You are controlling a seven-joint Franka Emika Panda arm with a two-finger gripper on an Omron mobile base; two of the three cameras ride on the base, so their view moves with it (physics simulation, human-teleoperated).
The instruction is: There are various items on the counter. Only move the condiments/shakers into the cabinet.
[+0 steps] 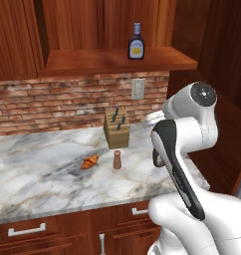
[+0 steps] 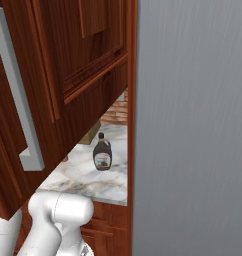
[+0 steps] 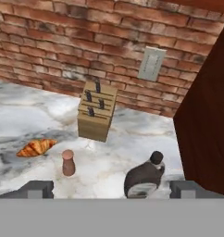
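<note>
the dark-brown bottle (image 3: 144, 179) is cut off below; in the right base view, the cabinet door (image 2: 53, 90) hides most of the counter (image 2: 88, 175).

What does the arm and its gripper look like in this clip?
The arm is glossy white with rounded, bulbous links, a black band along one link and a dark grey round joint cap near the top. The gripper has two small, blocky dark grey finger tips.

The marble counter (image 1: 38, 169) is carrying a knife block (image 1: 116, 128); in front of the block a brown shaker (image 1: 117, 159) is standing, a croissant (image 1: 89, 161) is lying left of it, and a dark-brown bottle (image 3: 144, 179) is standing to the block's right. Above the block, the cabinet shelf (image 1: 82, 62) is holding a dark-blue bottle (image 1: 136, 43).
</note>
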